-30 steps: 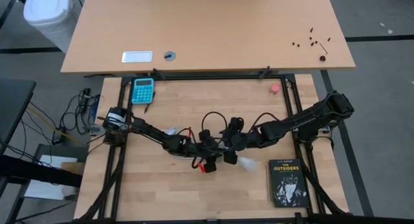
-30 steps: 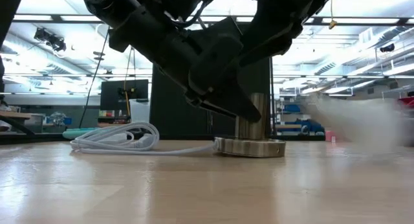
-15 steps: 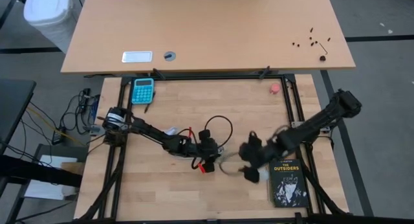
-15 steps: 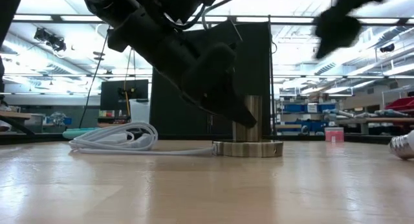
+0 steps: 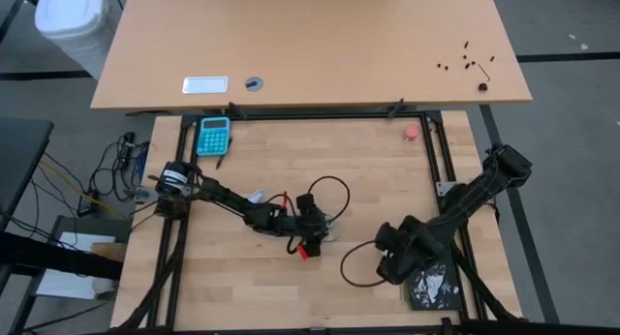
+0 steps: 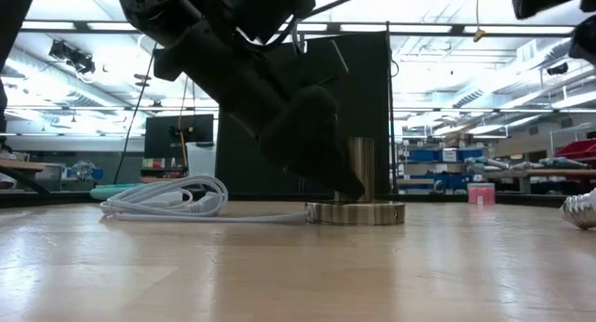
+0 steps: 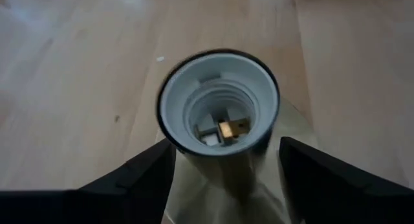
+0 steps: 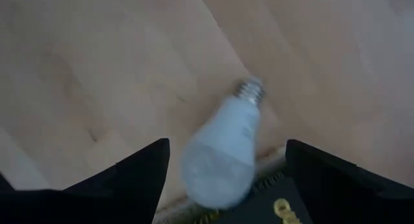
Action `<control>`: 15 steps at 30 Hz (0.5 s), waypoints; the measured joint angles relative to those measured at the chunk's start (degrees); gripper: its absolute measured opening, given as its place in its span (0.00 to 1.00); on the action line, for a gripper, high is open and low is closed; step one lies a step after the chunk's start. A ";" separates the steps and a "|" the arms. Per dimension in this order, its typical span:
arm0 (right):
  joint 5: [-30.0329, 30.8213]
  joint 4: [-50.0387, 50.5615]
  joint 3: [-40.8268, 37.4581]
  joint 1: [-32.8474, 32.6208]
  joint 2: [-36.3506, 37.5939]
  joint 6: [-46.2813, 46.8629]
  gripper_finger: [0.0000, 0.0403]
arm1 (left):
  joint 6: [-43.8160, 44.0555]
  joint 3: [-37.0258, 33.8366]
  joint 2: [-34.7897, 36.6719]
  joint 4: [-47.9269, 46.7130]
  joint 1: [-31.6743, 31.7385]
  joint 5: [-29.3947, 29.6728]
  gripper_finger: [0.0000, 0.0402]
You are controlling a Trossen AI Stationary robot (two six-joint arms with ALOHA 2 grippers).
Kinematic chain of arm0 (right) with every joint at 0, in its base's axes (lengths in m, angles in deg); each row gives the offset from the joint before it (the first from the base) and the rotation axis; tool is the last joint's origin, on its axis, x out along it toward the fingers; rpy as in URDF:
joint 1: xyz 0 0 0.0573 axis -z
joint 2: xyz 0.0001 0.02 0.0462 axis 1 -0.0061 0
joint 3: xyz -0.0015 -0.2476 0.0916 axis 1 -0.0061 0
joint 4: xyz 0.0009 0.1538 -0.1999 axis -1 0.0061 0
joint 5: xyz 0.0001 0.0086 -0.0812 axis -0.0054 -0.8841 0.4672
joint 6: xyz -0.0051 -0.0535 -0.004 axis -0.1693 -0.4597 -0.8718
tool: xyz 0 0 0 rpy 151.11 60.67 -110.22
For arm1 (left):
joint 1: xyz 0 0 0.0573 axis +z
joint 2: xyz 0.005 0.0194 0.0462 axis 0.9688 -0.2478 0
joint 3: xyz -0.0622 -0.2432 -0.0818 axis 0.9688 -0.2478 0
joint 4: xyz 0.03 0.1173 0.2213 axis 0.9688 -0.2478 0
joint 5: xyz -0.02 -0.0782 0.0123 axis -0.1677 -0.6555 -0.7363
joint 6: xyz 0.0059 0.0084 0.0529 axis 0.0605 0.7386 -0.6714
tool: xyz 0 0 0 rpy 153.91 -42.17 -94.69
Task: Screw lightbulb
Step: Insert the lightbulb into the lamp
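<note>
I have the left tool (image 5: 325,226) at the lamp socket (image 7: 220,101) near the middle of the tabletop (image 5: 320,161). My left wrist view looks straight down its threaded white bore to the brass contact, and my 2 dark fingers (image 7: 139,175) stand spread on either side of the barrel, not pinching it. From the low view the socket's metal base (image 6: 356,211) sits flat, its white cord (image 6: 168,196) coiled off to one side. I judge this arm is there to steady the socket once threading begins.

The lightbulb (image 8: 223,149) is not in the socket. It lies on its side on the tabletop, well apart from the socket, with its glass end touching or overlapping the edge of the black book (image 8: 272,204) and its screw base pointing away. My right tool (image 5: 397,262) hovers above it with the fingers (image 8: 126,175) apart, bracketing the bulb but holding nothing.

So the pick comes first. The book's edge may keep the round glass from rolling as I close, but I cannot tell whether it will block a finger.
</note>
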 joint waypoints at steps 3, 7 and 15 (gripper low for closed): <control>-3.38 -0.46 0.25 0.98 -1.04 2.97 0.79 | 1.23 0.03 0.04 -0.02 -0.12 0.04 0.70; -4.82 -1.02 0.17 1.43 -3.91 3.20 0.79 | 1.35 0.07 0.07 -0.02 -0.29 0.05 0.70; -6.21 -1.17 0.15 1.49 -8.73 3.08 0.79 | 1.39 0.09 0.15 0.00 -0.29 -0.06 0.70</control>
